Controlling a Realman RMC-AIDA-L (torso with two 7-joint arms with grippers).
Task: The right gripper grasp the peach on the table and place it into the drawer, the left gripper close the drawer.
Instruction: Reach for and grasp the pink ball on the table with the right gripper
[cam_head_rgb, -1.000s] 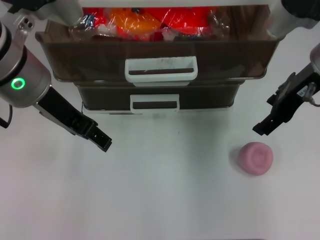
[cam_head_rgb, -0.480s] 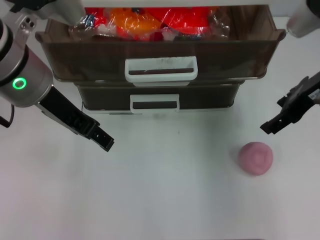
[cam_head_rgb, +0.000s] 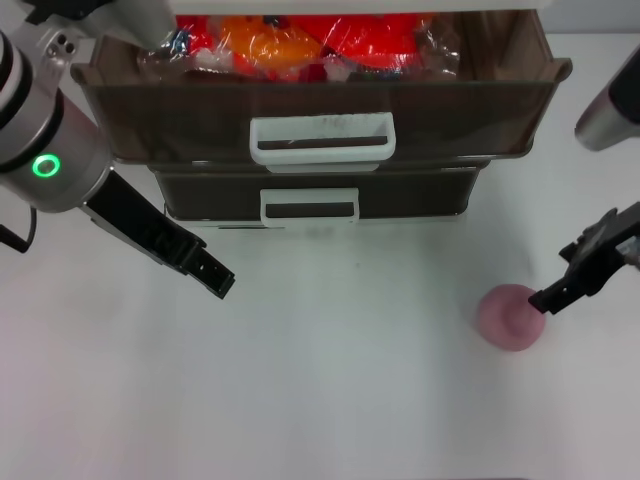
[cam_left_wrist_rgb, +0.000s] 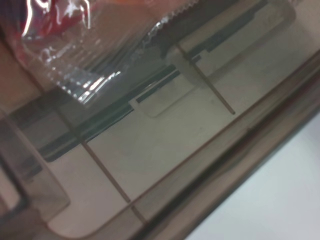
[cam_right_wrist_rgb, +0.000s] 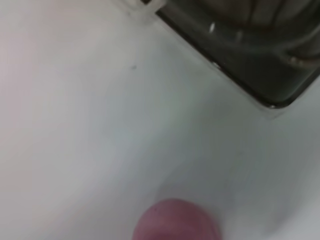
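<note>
Round pale pink peach (cam_head_rgb: 508, 317) sits on the smooth white counter (cam_head_rgb: 330, 380), the slim right gripper (cam_head_rgb: 553, 297) at its right edge, fingers' spacing impossible to tell. The smoky translucent drawer (cam_head_rgb: 320, 110) stands open, crinkly packets (cam_left_wrist_rgb: 75, 45) clear from the head and the left wrist. Left gripper (cam_head_rgb: 215, 283) hovers left, its fingers apart.

The scene is viewed from above by the head camera, facing forward and down onto the table (cam_head_rgb: 330, 380) and drawer (cam_head_rgb: 320, 100). The drawer wall (cam_left_wrist_rgb: 210, 165) is seen very close by the left wrist camera. The peach (cam_right_wrist_rgb: 175, 222), shared with the head view (cam_head_rgb: 505, 318), is seen below the right wrist camera.
</note>
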